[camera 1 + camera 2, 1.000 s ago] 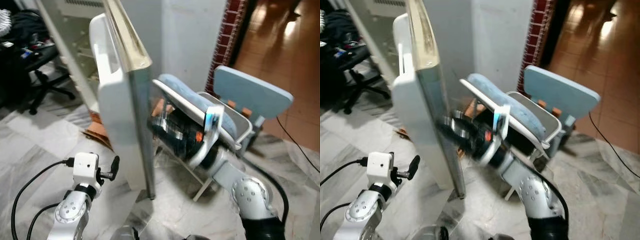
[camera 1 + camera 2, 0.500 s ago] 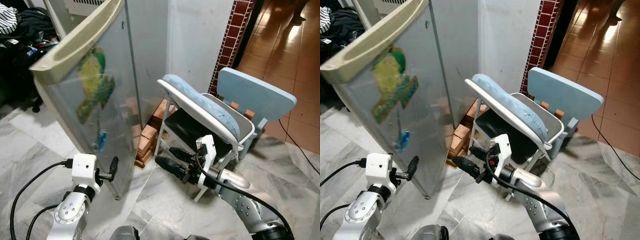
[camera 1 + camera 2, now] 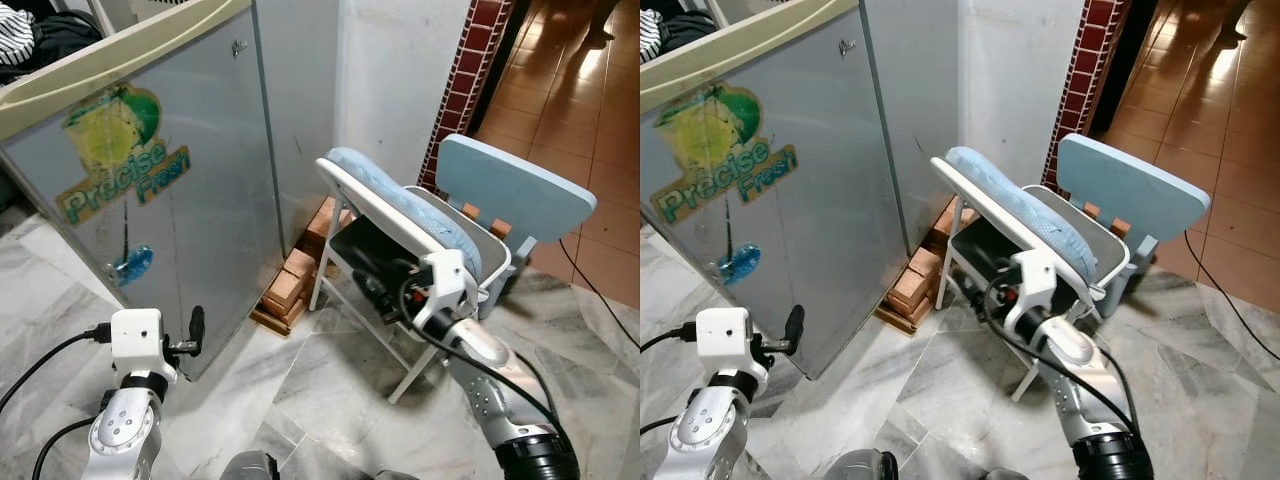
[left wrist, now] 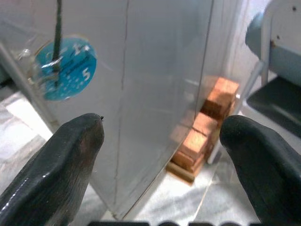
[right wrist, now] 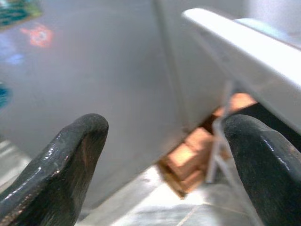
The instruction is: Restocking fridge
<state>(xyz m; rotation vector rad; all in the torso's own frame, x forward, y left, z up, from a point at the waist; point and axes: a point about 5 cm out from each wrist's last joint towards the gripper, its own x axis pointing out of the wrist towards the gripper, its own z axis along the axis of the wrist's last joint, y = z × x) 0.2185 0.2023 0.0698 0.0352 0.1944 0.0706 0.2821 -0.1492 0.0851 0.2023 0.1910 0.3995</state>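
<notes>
Grippers first: left gripper [image 3: 196,324] sits low just in front of the fridge door [image 3: 170,220], fingers spread wide and empty; right gripper [image 5: 164,155] is spread wide too, empty, beside the folding chair [image 3: 400,215] right of the fridge. Door looks partly open, stiff, heavy and smooth, so I'd grip its cream top handle [image 3: 120,55]. Bricks [image 3: 290,285] prop the fridge's far corner.

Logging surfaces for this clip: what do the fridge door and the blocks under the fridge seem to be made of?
The fridge door looks like brushed grey metal or metal-look sheet: a dull sheen, with a printed sticker on it. The blocks look like fired clay bricks: orange-red, matte, rough-edged, stacked at the fridge's corner.
</notes>
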